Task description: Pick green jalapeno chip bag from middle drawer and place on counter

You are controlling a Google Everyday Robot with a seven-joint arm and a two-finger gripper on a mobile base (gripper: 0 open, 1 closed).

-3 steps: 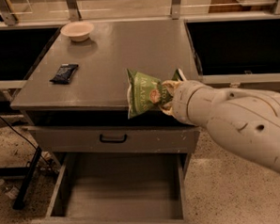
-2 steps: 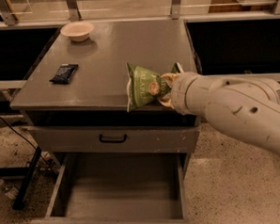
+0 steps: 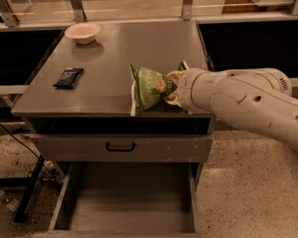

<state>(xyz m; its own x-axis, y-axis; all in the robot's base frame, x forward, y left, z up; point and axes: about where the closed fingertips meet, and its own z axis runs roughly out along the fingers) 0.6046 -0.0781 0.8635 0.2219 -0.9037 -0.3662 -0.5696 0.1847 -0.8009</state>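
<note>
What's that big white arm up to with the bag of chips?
The robot's hand is gripping a green chip bag and holding it sideways at the front edge of the counter. Below, the drawer the bag is meant to come from is pulled out, its floor bare. A small bowl and a dark packet lie farther back on the counter, apart from the bag. The bag is not yet let go.

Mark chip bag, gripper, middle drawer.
green jalapeno chip bag [image 3: 146,86]: camera view, centre of green front face.
gripper [image 3: 172,87]: camera view, at bag's right edge, above counter [image 3: 111,58] front.
middle drawer [image 3: 128,209]: camera view, bare floor, pulled open.
</note>
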